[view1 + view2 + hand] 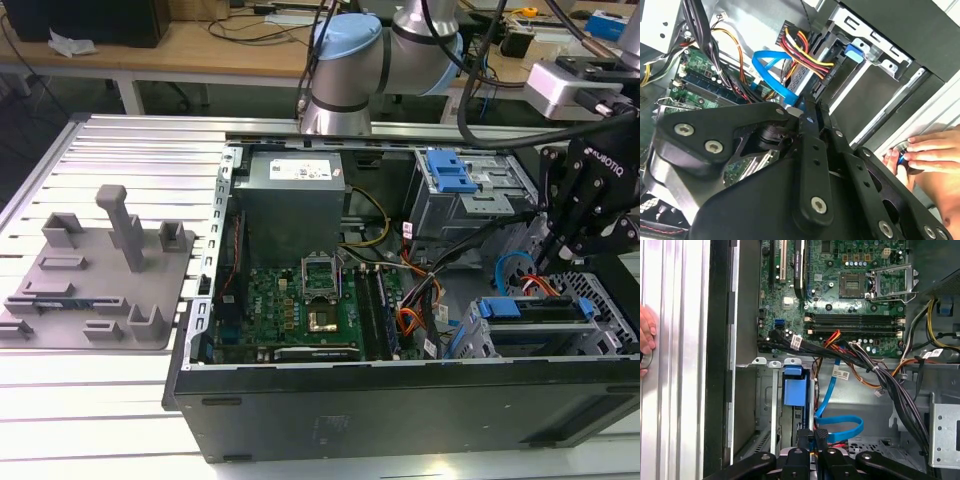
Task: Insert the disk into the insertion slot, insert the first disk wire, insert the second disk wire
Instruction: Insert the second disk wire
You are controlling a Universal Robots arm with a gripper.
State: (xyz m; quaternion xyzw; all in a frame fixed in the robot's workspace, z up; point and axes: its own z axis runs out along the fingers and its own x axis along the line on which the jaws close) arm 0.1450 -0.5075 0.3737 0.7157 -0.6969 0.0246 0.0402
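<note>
Black gripper at the drive cage of an open black computer case, disk already seated.

From the exterior view's left: a grey moulded fixture tray [95,275] lies on the ribbed metal table [120,150]; then the green motherboard [295,310] below the grey box-shaped power supply [292,195]; then the silver disk in its bright blue plastic frame [515,308] sits inside the small grey perforated insertion slot [580,330]. The black gripper [814,436] hangs over the disk's connector end, fingers drawn narrow by the blue flat cable [837,425]. A person's hands hold a small round object over the table.
</note>
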